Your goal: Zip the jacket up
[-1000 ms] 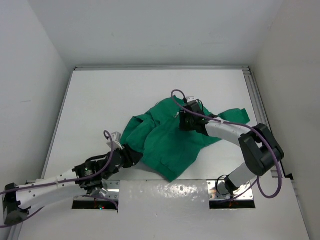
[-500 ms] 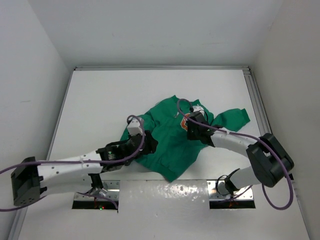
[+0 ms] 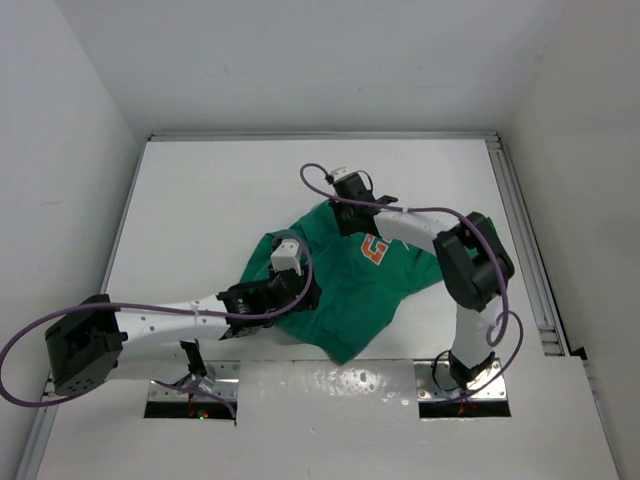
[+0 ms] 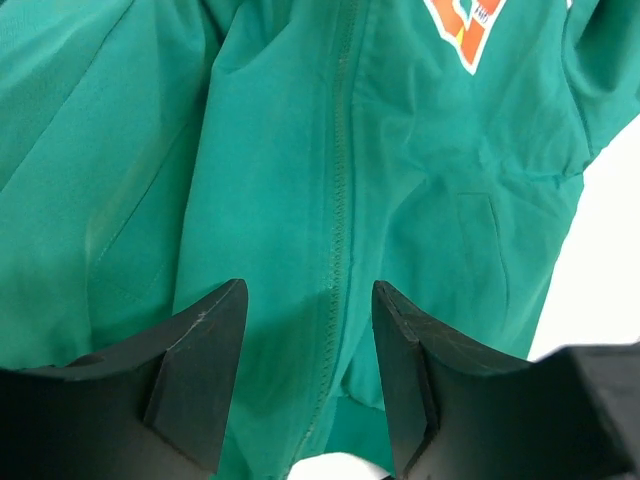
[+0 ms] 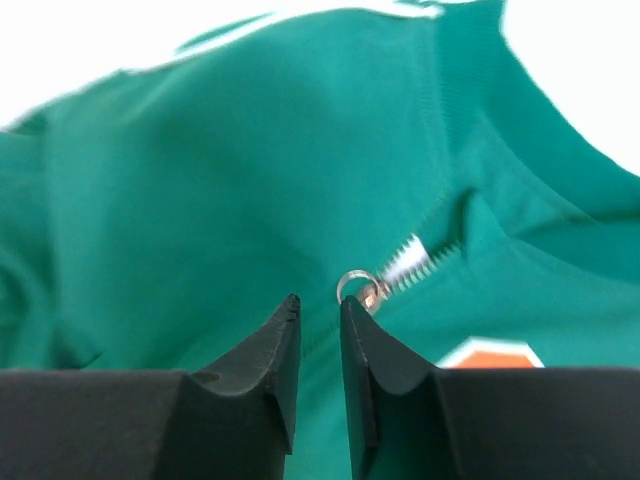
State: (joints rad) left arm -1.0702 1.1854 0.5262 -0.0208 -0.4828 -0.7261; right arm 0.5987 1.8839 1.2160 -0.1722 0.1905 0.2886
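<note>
The bright-green jacket (image 3: 345, 295) lies crumpled at the middle of the table, its orange-and-white "G" (image 3: 373, 249) facing up. My left gripper (image 3: 300, 296) hovers over the lower front, open. In the left wrist view its fingers (image 4: 205, 340) stand wide on either side of the closed zipper seam (image 4: 340, 200) near the hem. My right gripper (image 3: 350, 218) is at the collar end. Its jaws (image 5: 318, 305) are a narrow gap apart with nothing between them. The silver zipper pull ring (image 5: 356, 285) lies just off the right fingertip, with the jacket's open neck above it.
White walls close in the table on the left, back and right. A metal rail (image 3: 520, 230) runs along the right edge. Purple cables (image 3: 320, 185) loop off both arms above the jacket. Bare white tabletop (image 3: 200, 200) lies to the left and behind.
The left arm reached in from the near left onto the jacket's lower front, jaws widening. The right gripper shifted from the chest up to the collar. The jacket's front now shows the "G".
</note>
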